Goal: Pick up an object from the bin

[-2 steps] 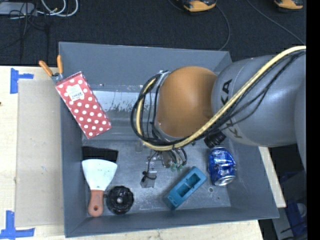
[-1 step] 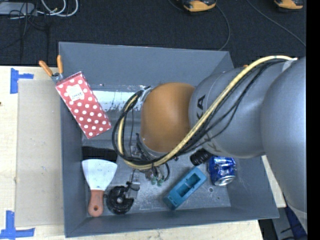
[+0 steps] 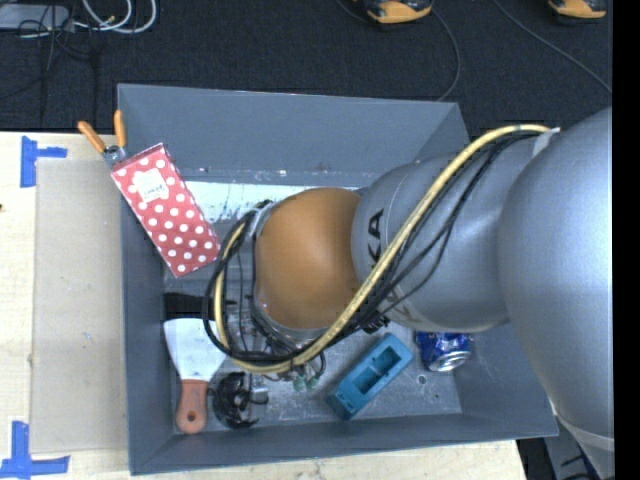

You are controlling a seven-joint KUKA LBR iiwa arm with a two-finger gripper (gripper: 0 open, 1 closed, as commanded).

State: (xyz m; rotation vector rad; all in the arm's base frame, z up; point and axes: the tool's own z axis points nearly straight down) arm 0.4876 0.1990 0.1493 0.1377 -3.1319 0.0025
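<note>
Bin [image 3: 290, 128] with polka-dot box [image 3: 165, 208], blue tray [image 3: 370, 374], can [image 3: 443, 350].

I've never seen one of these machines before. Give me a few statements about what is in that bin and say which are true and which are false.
1. A red box with white dots leans in the upper-left corner of the bin. True.
2. A crushed blue can lies just right of a blue plastic piece. True.
3. The blue plastic piece rests on top of the red box. False: they are well apart, and the piece lies near the bin's lower edge.
4. A green-handled spoon lies at the lower left. False: it is a spatula with a brownish-orange handle and a white blade.
5. The arm comes in from the left. False: it comes in from the right.
</note>
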